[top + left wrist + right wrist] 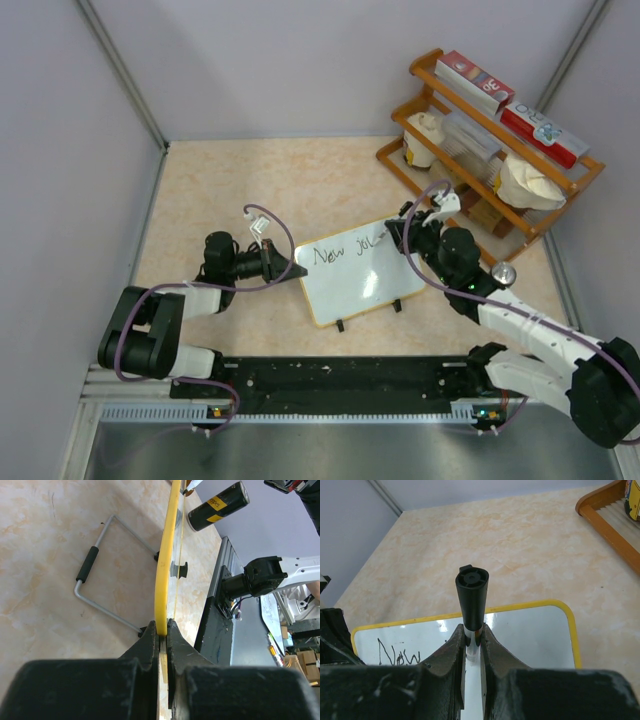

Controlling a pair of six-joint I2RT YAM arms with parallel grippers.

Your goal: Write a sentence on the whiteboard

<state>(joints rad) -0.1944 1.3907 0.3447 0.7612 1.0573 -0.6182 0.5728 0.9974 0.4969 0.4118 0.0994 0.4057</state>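
Observation:
The whiteboard (360,280) stands tilted at mid table, with a yellow-tan frame and two black feet. Black writing (335,254) reading "New jo" runs along its top. My left gripper (296,269) is shut on the board's left edge; in the left wrist view the yellow frame (165,565) sits clamped at the gripper (164,630). My right gripper (402,236) is shut on a black marker (472,595) at the board's top right. The right wrist view shows this gripper (472,632) over the board (530,635), with "New" (397,652) at the left.
A wooden rack (490,140) with boxes and cups stands at the back right, close to my right arm. The board's wire stand (100,587) lies behind it. A black can (218,506) shows in the left wrist view. A black rail (340,375) runs along the near edge.

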